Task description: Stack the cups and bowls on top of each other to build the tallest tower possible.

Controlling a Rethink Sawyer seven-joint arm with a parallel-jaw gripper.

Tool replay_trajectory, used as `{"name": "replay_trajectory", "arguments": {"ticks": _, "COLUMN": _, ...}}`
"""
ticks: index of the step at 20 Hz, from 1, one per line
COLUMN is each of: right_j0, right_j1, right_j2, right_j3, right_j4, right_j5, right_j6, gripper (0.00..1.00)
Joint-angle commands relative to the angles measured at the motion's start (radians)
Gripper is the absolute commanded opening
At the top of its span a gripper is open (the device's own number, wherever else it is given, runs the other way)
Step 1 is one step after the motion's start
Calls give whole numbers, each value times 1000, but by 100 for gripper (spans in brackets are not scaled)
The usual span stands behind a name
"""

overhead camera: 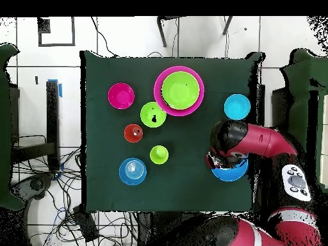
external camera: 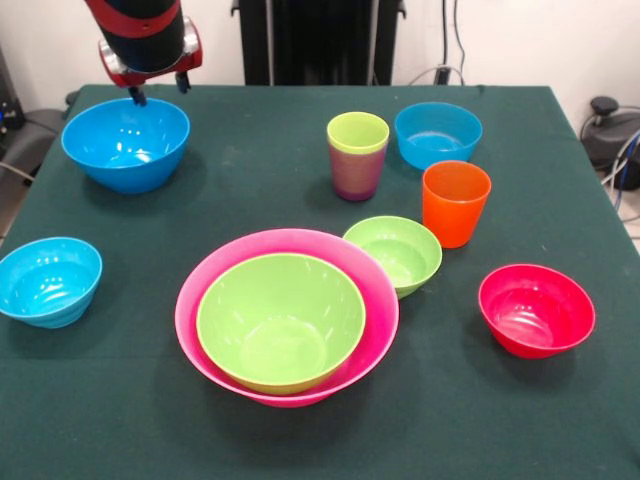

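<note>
Hand (external camera: 159,91) hangs over far rim of lg blue bowl (external camera: 125,143), tips apart, holding nothing.

A: Where's the arm (external camera: 140,35)?
B: It comes down at the front view's top left, red and black, wrist tilted off straight down.
A: And from overhead?
B: The arm (overhead camera: 256,141) reaches from the right edge toward the middle, its black wrist housing at the end hiding what's beneath.
A: The gripper (external camera: 160,90)?
B: Two short dark tips show under the wrist, set apart from each other.
A: Holding anything?
B: Nothing between them.
</note>
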Motion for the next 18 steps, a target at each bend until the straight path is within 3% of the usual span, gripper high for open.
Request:
{"name": "replay_trajectory", "arguments": {"ticks": 1, "right_j0": 1, "right_j1": 54, "right_j2": 78, "right_j3": 50, "right_j4": 3, "right_j5": -72, "right_j6": 82, "gripper": 100}}
{"name": "replay_trajectory", "arguments": {"ticks": 18, "right_j0": -3, "right_j1": 83, "right_j2": 77, "right_j3": 42, "right_j4": -15, "right_j5": -137, "right_j6": 87, "gripper": 100}}
